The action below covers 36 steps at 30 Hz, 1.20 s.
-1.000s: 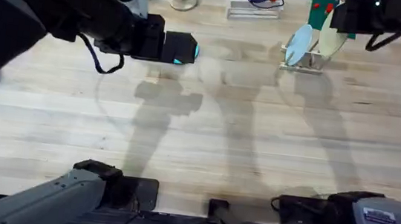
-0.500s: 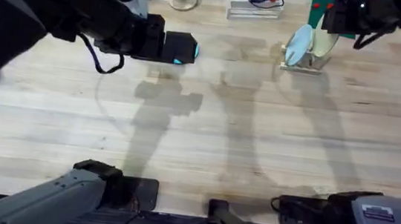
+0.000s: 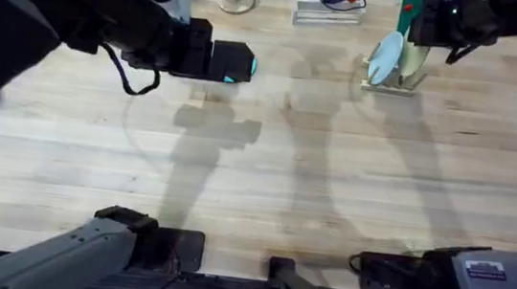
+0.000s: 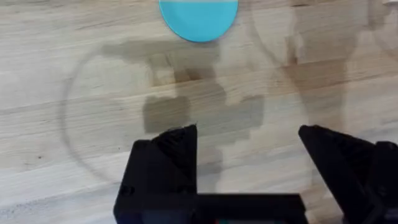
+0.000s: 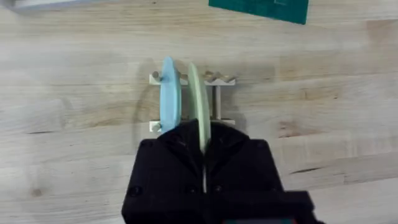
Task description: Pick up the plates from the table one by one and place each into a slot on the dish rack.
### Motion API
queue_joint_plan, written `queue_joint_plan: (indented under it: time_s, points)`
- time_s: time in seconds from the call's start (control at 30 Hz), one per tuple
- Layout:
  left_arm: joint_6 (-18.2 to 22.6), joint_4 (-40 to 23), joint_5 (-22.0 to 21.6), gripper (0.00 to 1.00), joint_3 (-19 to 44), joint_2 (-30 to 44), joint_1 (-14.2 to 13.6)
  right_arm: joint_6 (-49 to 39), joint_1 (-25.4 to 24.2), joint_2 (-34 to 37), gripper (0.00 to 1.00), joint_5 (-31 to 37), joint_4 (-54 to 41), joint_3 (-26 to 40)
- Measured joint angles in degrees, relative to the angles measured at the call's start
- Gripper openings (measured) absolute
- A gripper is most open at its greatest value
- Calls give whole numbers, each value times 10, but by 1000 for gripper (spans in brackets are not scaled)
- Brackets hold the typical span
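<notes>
1. The table (image 3: 333, 172) carries the dish rack (image 3: 392, 80) at its far side.
2. The right gripper (image 5: 203, 146) hangs over that rack, fingers pinched on the cream-yellow plate (image 5: 198, 106), which stands on edge between pegs just beside a whitish-blue plate (image 5: 170, 93).
3. Best, I judge: seat the rim fully, then let go straight and slowly.
4. Well apart from the rack, the left gripper (image 4: 249, 140) is spread wide, the sky-blue plate (image 4: 198, 17) flat just beyond its fingertips.
</notes>
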Motion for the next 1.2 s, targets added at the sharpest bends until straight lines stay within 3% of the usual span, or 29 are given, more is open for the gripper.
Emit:
queue_joint_plan:
  time_s: [1.2]
  points:
    - [0,0,0,994,0,0,0,13,-1,46,27,-4,29,0]
